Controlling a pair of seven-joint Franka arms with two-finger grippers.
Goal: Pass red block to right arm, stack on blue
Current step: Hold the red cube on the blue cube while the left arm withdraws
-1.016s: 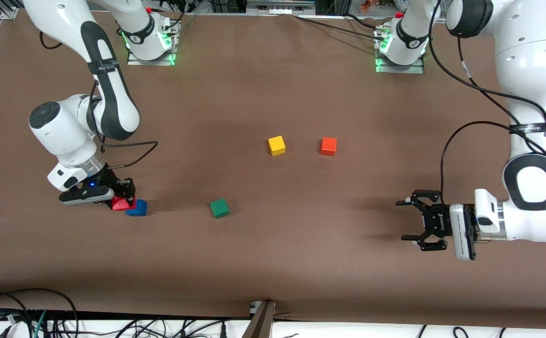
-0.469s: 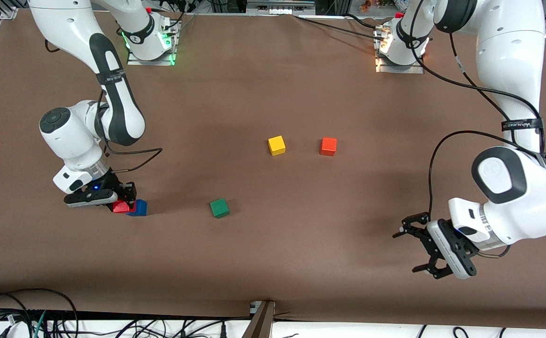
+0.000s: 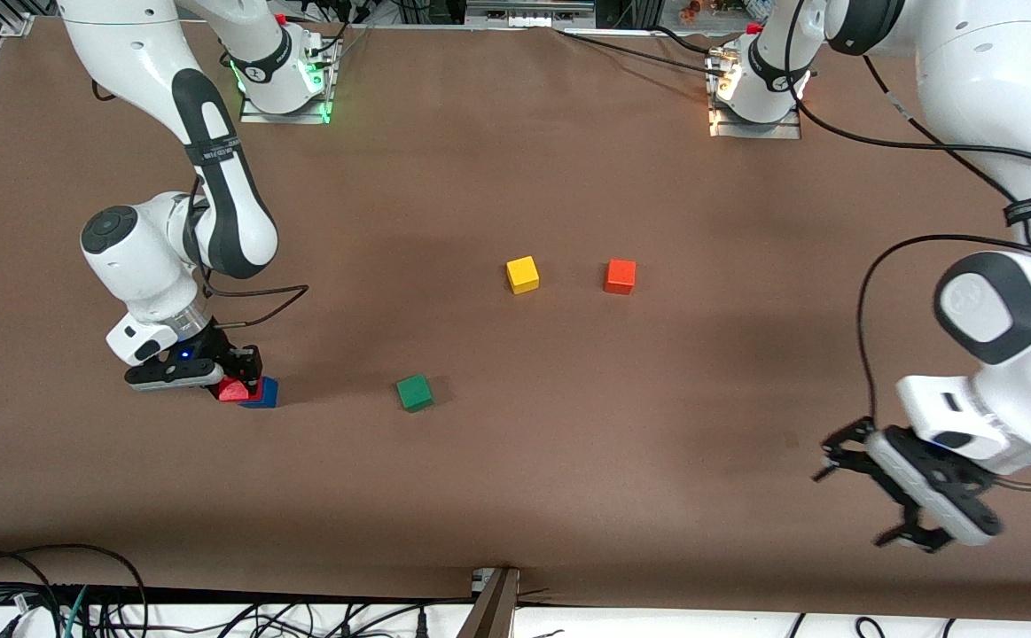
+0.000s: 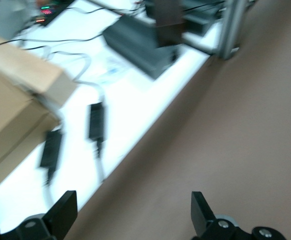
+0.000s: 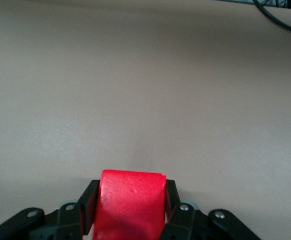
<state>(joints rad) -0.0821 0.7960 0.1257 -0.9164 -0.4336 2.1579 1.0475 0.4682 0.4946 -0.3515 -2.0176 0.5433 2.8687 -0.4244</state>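
Observation:
My right gripper (image 3: 237, 383) is shut on the red block (image 3: 231, 390) and holds it low, at the blue cube (image 3: 262, 392). In the front view the red block overlaps the blue cube's edge on the side toward the right arm's end; I cannot tell if they touch. In the right wrist view the red block (image 5: 130, 205) fills the space between the fingers of the right gripper (image 5: 130, 197), and the blue cube is hidden. My left gripper (image 3: 854, 498) is open and empty over the table's front edge at the left arm's end. It also shows open in the left wrist view (image 4: 132, 206).
A green cube (image 3: 414, 392) lies mid-table, near the front camera. A yellow cube (image 3: 522, 274) and an orange cube (image 3: 620, 276) lie farther from it. Past the table edge, the left wrist view shows cables (image 4: 96, 125) and a cardboard box (image 4: 15, 105).
The left arm swung from mid-height up and toward the table's front edge and its own end, gripper still open. The right gripper with the red block shifted slightly toward the blue cube.

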